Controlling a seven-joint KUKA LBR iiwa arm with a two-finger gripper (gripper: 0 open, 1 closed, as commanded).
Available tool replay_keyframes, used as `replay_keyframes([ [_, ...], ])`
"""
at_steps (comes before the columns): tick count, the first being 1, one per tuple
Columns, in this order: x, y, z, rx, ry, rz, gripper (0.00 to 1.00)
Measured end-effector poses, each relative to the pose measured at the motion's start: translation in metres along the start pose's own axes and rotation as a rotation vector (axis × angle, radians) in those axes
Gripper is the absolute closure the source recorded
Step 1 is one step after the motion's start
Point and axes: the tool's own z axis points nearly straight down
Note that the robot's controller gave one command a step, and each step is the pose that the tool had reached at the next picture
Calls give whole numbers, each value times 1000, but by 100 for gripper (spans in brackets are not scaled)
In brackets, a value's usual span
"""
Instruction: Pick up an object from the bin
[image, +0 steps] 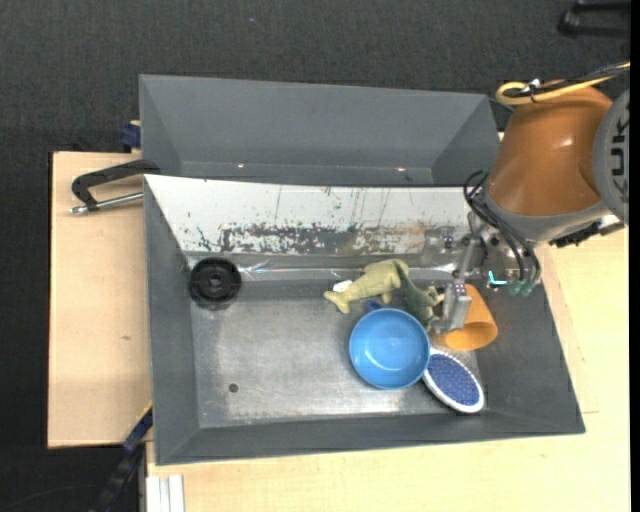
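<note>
Jaws low at the right end of the bin (280, 375), at the left edge of the orange cup (480, 331) beside the bowl (388, 348), apart or together I cannot tell; a sound grasp probably means straddling the cup's wall squarely, clear of the bowl.

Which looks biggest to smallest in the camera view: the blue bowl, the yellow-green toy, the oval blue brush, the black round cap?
1. blue bowl
2. yellow-green toy, long but thin
3. oval blue brush and black round cap: too alike to rank
</note>
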Motion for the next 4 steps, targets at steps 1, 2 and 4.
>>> replay_keyframes([
  [1,19,46,105,-2,-1,-91,0],
  [2,16,44,100,0,-13,-88,100],
  [4,16,45,101,0,-11,-88,100],
])
